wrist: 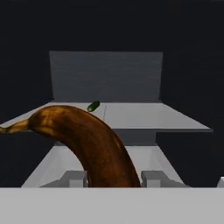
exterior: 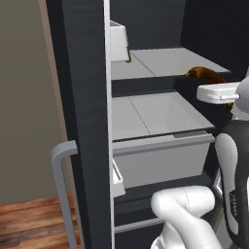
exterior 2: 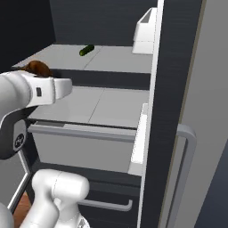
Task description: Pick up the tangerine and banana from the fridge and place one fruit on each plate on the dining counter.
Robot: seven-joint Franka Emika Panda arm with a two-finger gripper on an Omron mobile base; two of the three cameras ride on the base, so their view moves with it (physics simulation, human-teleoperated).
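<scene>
The banana [wrist: 94, 146] was found gripped in the gripper [wrist: 113, 178], its thick lower body rising from between the two fingertips [wrist: 73, 177] in the hand view, with the jaws drawn in close against its sides. In the base views the fruit [exterior: 206, 74] sat at the front of the fridge [exterior: 87, 97], at the level of the upper shelf [exterior 2: 67, 55] and just ahead of the hand; whether it rested on the shelf or was lifted clear could not be determined. A small green item [exterior 2: 87, 50] lay farther back on the same shelf, well apart.

Assessment: the fruit was dark brown and looked overripe, so it was judged light but soft, with skin liable to bruise or split under firm pressure. Its curve and smooth skin would let it pivot or slip between narrow fingers. The hold sat on the thick part near one end rather than mid-length, leaving the stem end overhanging; a mid-body hold would be steadier.
</scene>
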